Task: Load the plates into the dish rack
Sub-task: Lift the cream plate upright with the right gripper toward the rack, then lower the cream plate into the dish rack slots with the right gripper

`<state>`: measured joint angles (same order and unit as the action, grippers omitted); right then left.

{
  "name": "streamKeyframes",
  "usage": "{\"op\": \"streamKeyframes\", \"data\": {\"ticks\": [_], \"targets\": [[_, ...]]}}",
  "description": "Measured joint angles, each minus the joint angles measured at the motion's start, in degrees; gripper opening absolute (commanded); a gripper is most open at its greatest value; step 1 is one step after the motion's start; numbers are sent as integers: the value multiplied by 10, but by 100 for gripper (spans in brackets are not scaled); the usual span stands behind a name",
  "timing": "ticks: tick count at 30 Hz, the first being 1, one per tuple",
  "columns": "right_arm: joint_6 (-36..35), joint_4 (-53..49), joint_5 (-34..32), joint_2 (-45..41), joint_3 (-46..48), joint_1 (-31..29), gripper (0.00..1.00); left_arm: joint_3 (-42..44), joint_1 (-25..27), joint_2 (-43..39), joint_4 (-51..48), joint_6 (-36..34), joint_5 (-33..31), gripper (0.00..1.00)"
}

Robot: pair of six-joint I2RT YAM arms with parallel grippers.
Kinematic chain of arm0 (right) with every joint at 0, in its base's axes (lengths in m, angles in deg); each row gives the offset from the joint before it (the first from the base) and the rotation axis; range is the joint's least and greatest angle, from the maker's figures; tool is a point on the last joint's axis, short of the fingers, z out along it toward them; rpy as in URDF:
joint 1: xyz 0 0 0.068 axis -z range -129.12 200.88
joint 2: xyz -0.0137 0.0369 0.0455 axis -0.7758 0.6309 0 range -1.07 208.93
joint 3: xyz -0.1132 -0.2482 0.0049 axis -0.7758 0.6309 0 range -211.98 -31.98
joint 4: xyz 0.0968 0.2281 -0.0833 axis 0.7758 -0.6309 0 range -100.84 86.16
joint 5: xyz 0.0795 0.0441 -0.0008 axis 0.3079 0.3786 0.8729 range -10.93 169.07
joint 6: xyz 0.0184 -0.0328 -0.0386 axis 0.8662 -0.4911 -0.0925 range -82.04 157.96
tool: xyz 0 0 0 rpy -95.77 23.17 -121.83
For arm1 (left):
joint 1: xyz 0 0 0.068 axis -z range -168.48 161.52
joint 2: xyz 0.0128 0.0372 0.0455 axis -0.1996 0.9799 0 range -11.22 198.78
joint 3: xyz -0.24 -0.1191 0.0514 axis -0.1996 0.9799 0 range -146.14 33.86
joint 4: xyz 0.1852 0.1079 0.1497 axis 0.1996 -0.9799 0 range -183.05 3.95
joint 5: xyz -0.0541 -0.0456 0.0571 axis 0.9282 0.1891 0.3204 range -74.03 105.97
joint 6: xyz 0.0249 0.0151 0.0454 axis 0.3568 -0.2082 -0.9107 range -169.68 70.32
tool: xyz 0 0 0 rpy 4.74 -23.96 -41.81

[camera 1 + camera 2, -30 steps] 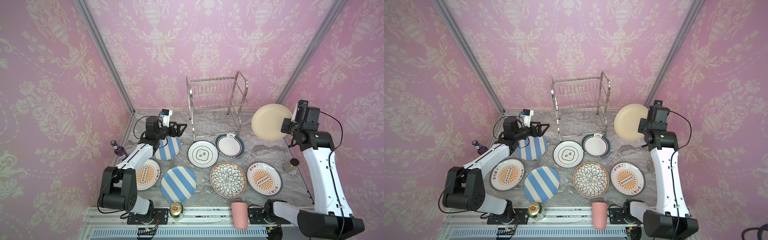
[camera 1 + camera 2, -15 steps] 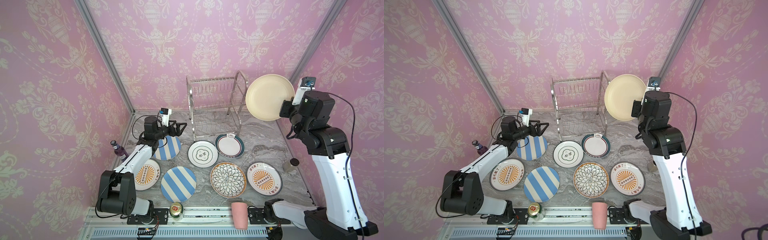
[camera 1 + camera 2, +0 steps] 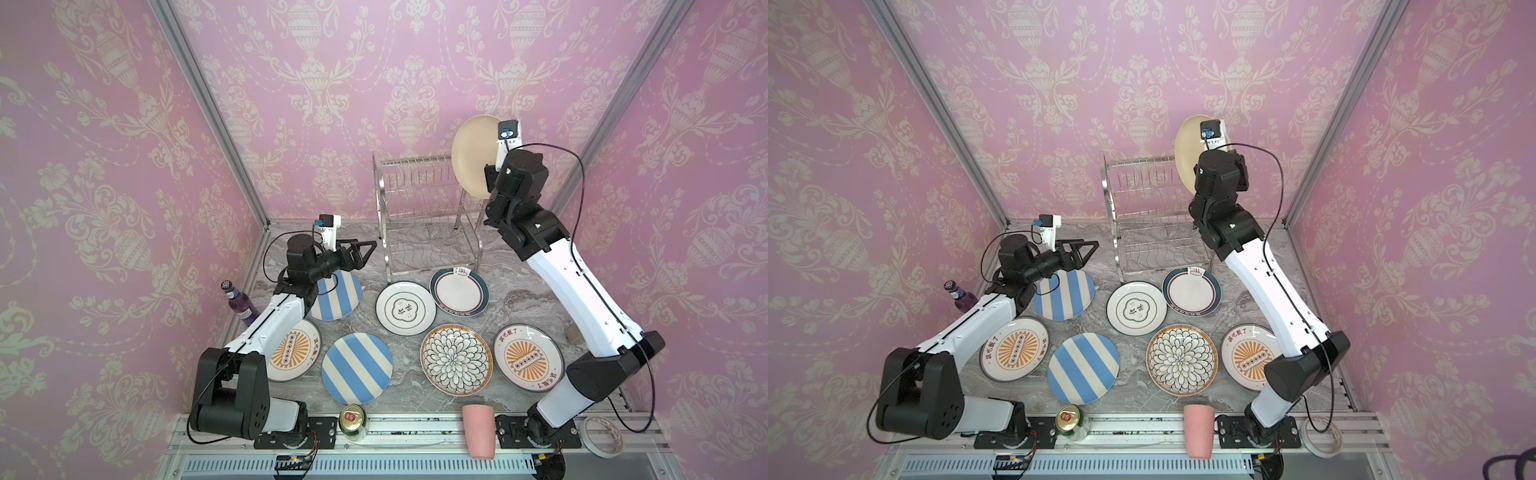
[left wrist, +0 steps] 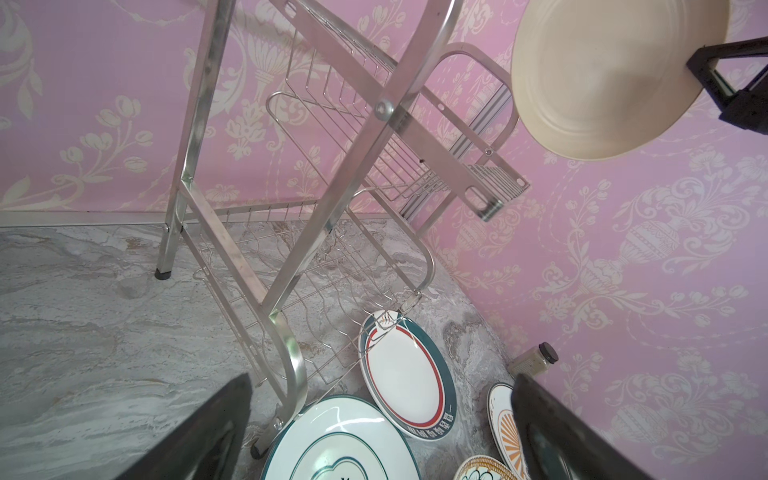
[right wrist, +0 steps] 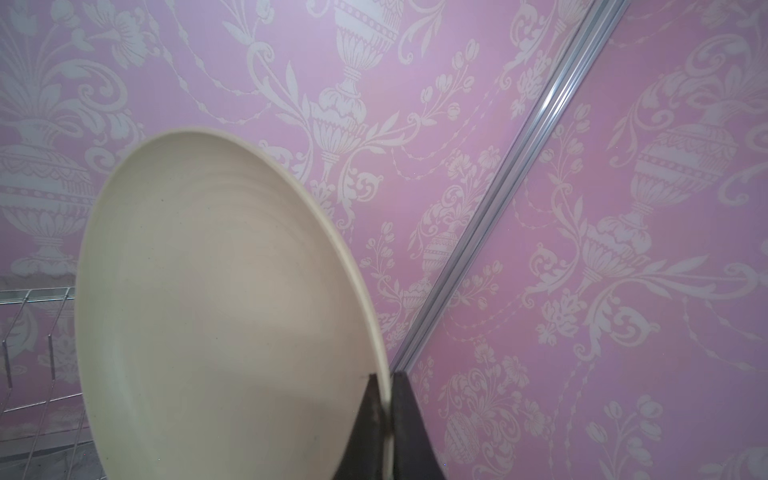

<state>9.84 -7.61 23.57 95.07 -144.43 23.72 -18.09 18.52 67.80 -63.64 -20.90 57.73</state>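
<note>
**A:** What is the right pincer (image 5: 384,380) doing?

**B:** It is pressed together on the rim of the plain cream round plate (image 5: 216,299). It pinches the plate at one spot on its edge, and nothing else supports it.

**A:** What has changed?

**B:** A second ago the plate hung low, beside the right end of the two-tier shiny steel wire dish rack (image 3: 419,216), near the back right corner of the grey marbled counter (image 3: 519,291). It has since been carried upward and turned closer to edge-on. In both top views it now stands above the right end of the rack's upper shelf, not yet in any slot.

**A:** And for the task?

**B:** I judge the lift done and the lowering next. The rim has to drop between two wires, and held at one spot it could swing.

**A:** The other arm?

**B:** The left pincer (image 3: 368,249) is spread and empty, raised slightly but still near the rack's left leg. The seven patterned plates (image 3: 455,359) lie flat on the counter in front of the rack, which holds none.
</note>
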Motion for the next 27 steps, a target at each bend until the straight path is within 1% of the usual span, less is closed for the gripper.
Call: {"op": "streamKeyframes", "data": {"ticks": [6, 9, 13, 16, 19, 27], "targets": [[-118, 141, -42, 51, -1, -1, 0, 0, 0, -39, -43, -20, -5, 99], [-173, 202, -50, 70, -3, -1, 0, 0, 0, -47, -51, -24, -5, 99], [-229, 245, -50, 120, -52, 1, 0, 9, 0, -49, -53, -25, 0, 99], [-249, 254, -50, 154, -86, 3, 0, 16, 0, -49, -54, -25, 0, 99], [-259, 255, -50, 170, -91, 6, 0, 16, 0, -50, -54, -25, 0, 99], [-226, 212, -53, 179, -92, 18, 0, 16, 0, -50, -54, -28, 0, 99]]}}
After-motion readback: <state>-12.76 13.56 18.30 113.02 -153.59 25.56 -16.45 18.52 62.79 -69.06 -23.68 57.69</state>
